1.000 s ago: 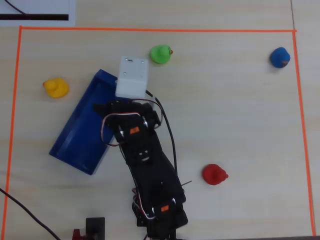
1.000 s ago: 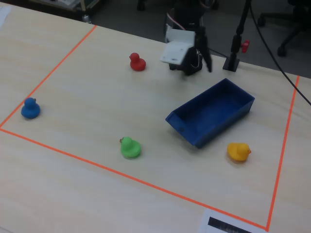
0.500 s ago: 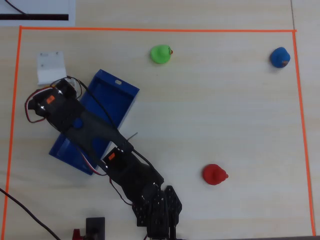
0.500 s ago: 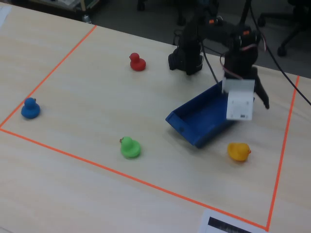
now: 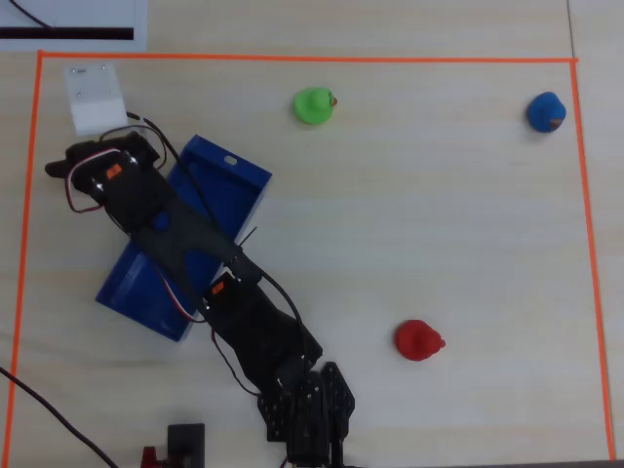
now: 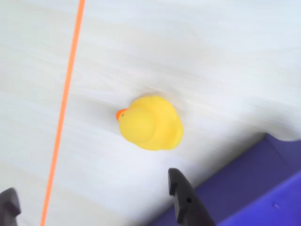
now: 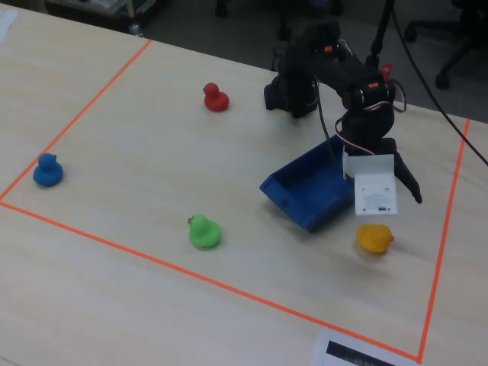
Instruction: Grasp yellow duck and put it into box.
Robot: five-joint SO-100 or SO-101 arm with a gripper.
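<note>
The yellow duck stands on the pale table with its orange beak to the left in the wrist view. It also shows in the fixed view, just beside the box's near end. My gripper is open and empty. Its two dark fingertips sit at the bottom edge, short of the duck, which lies ahead of the gap. The dark-blue box lies next to the duck, and its wall fills the lower right of the wrist view. In the overhead view the arm crosses the box, and the duck is hidden.
An orange tape line runs just left of the duck and frames the work area. A green duck, a red duck and a blue duck stand apart across the table. A white camera block hangs above the yellow duck.
</note>
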